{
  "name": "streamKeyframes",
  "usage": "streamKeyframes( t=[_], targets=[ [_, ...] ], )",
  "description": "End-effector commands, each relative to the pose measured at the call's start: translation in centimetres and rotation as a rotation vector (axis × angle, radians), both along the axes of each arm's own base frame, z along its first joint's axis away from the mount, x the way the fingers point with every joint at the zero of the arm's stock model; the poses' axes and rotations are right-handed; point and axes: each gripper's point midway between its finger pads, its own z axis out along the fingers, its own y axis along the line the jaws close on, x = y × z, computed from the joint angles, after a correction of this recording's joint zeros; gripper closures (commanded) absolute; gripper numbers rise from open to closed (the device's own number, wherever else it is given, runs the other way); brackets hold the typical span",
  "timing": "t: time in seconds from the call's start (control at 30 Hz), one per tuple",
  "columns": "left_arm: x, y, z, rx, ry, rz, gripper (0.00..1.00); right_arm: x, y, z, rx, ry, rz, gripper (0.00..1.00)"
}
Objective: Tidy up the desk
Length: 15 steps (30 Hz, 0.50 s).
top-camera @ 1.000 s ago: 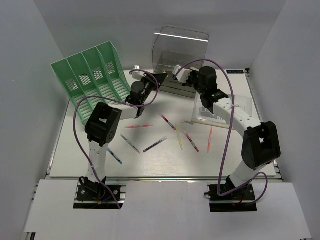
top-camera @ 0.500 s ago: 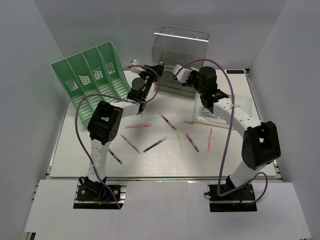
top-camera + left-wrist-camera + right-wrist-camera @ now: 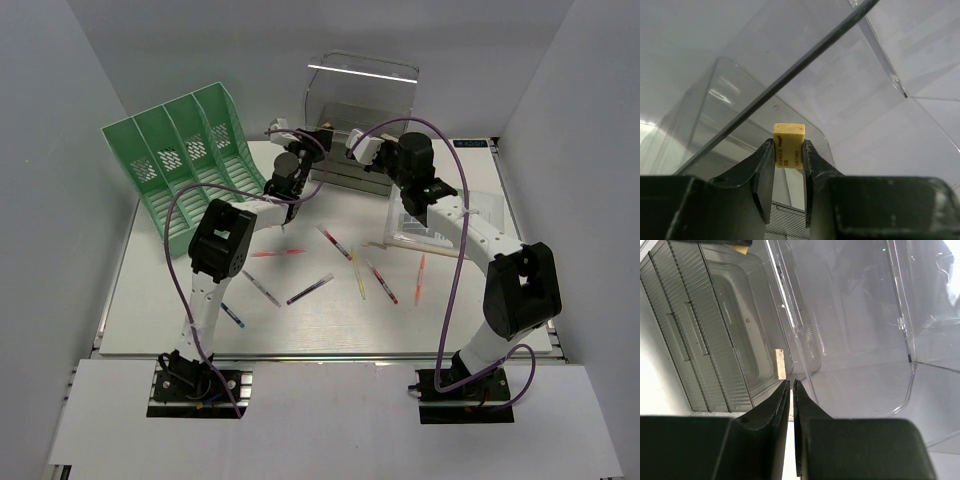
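Left wrist view: the left gripper (image 3: 788, 151) has its fingers clamped on a small yellow eraser (image 3: 788, 139), raised against the clear drawer box (image 3: 360, 100) at the far edge of the white desk surface (image 3: 330, 325) lying under both arms. Only the eraser's lower part is pinched, so it may twist loose or clip the box wall and drop outside. The right gripper (image 3: 791, 386) has its fingers together, seemingly on nothing. Counted: at least two erasers, one box, one green file rack (image 3: 185, 160) at the far-left corner, and about eight pens (image 3: 310, 289) mid-surface.
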Motion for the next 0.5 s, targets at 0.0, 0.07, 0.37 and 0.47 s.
streamKeyframes(
  t=[0.0, 0.07, 0.37, 0.47],
  targets=[
    [-0.1, -1.1, 3.0, -0.012, -0.052, -0.007, 0.87, 0.5, -0.3, 5.8, 0.071, -0.134, -0.016, 0.87],
    [0.1, -1.1, 2.5, -0.007, -0.04, -0.004, 0.84, 0.5, -0.3, 5.8, 0.069, -0.134, -0.016, 0.87],
    [0.4, -0.9, 1.7, 0.019, -0.007, 0.014, 0.56, 0.3, -0.3, 5.6, 0.068, -0.129, -0.014, 0.87],
    [0.2, -1.0, 2.1, 0.026, -0.011, 0.007, 0.45, 0.4, -0.5, 5.7, 0.07, -0.13, -0.021, 0.87]
  ],
)
